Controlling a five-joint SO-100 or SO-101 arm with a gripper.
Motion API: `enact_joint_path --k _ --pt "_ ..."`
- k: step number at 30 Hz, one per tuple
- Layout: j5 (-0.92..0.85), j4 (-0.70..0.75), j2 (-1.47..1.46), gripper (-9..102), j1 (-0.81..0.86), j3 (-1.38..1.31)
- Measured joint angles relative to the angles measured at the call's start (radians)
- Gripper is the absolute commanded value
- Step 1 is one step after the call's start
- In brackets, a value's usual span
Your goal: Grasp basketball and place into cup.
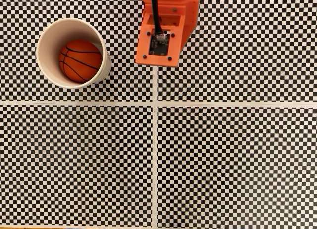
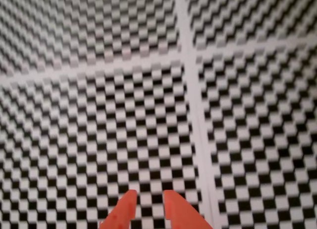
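Checkerboard sheets covered the whole table, black and white squares split by pale seams that crossed near the middle of the fixed view. At upper left in that view stood the cup, upright, and the ball lay inside it on the bottom, resting toward the wall on the right side of the view. Judged from that, the placing was done and only the retreat was left.

Well to the right of the cup, at the top edge, sat the orange arm, with a black cable running down its housing to a small circuit board. It touched neither cup nor ball. In the wrist view the gripper poked in from the bottom edge: two orange fingertips with a narrow gap between them and nothing in that gap, so it held nothing and stood almost closed, slightly parted. Below them lay only blurred checker squares and a seam.

To finish well, the arm probably ought to pull away on the side far from the cup, keeping high enough that no part could brush the rim. A light paper cup would likely tip easily and spill the ball.
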Motion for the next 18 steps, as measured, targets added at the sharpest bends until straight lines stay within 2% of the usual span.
enact_joint_path --k 4,18 --pt "-0.012 0.072 0.0 0 0.002 0.0" --pt "-0.114 0.098 0.0 0 0.02 0.002"
